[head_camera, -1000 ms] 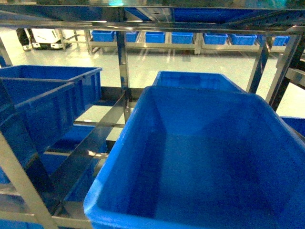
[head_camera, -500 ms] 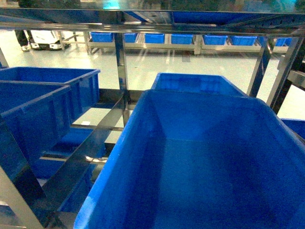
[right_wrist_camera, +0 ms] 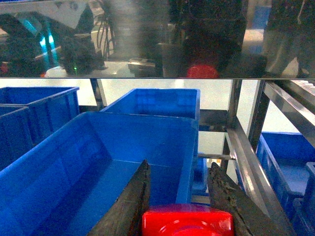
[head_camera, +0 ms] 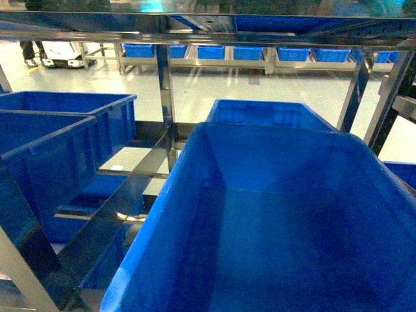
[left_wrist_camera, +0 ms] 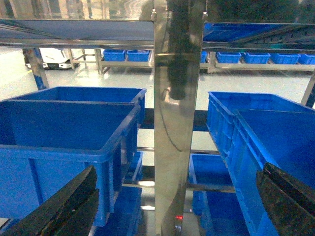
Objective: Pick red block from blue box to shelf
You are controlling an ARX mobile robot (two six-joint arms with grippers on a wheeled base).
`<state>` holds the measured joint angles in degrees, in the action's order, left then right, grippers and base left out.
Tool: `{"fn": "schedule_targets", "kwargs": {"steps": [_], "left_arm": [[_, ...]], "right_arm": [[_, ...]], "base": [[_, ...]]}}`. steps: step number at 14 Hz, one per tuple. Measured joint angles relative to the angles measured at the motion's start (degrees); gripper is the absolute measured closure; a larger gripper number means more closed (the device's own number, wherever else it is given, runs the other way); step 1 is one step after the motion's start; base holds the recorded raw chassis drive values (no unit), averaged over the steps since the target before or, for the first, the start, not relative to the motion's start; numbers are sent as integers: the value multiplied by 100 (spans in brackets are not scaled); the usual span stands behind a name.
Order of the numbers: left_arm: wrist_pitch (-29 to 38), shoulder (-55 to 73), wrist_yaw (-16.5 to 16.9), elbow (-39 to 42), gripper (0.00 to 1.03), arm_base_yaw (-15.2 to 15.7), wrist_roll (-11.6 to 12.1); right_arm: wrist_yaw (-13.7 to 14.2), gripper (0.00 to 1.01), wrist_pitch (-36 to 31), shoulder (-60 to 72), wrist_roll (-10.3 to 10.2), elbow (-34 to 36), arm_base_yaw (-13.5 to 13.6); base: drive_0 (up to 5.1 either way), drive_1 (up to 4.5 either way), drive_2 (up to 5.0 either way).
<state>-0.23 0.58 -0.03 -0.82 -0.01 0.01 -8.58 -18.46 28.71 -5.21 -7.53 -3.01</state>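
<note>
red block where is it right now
In the right wrist view, the red block sits bottom centre between the right gripper's fingers, above a blue bin; the head view doesn't show it.

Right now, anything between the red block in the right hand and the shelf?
Nothing visible. The right hand holds the red block over the blue bin; the shelf rail on its right looks unobstructed.

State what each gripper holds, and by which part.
The right gripper clamps the red block between its fingers, by the block's left and right sides. The left gripper is open and holds nothing.
</note>
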Motion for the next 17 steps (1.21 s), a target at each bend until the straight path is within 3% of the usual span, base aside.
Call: {"fn": "schedule_targets", "kwargs": {"steps": [2, 4, 6, 7, 8, 9, 11, 14, 17], "left_arm": [[0, 0, 0, 0, 5, 0, 0], [0, 0, 2, 0, 5, 0, 0], [0, 0, 2, 0, 5, 0, 0], [2, 0, 0, 0, 5, 0, 0], [2, 0, 0, 0, 5, 0, 0], [2, 0, 0, 0, 5, 0, -2], [0, 0, 0, 0, 5, 0, -2], [0, 0, 0, 0, 5, 0, 0], [0, 0, 0, 0, 5, 0, 0]], "right_arm": [[-120, 73, 190, 35, -26, -15, -57], [-293, 73, 474, 131, -186, -76, -111], [-293, 73, 424, 138, -234, -85, -31], [-428, 73, 433, 560, -428, -153, 363], [-697, 73, -70, 1318, -688, -149, 800], [-616, 73, -555, 2009, -839, -160, 1180], [-243, 73, -1631, 3541, -896, -503, 1884], [98, 73, -2702, 5648, -807, -1434, 2361], [444, 73, -2938, 7246, -758, -2439, 2553]], "base": [[0, 0, 0], [0, 0, 0], [0, 0, 0], [0, 0, 0], [0, 0, 0], [0, 0, 0], [0, 0, 0], [0, 0, 0], [0, 0, 0]]}}
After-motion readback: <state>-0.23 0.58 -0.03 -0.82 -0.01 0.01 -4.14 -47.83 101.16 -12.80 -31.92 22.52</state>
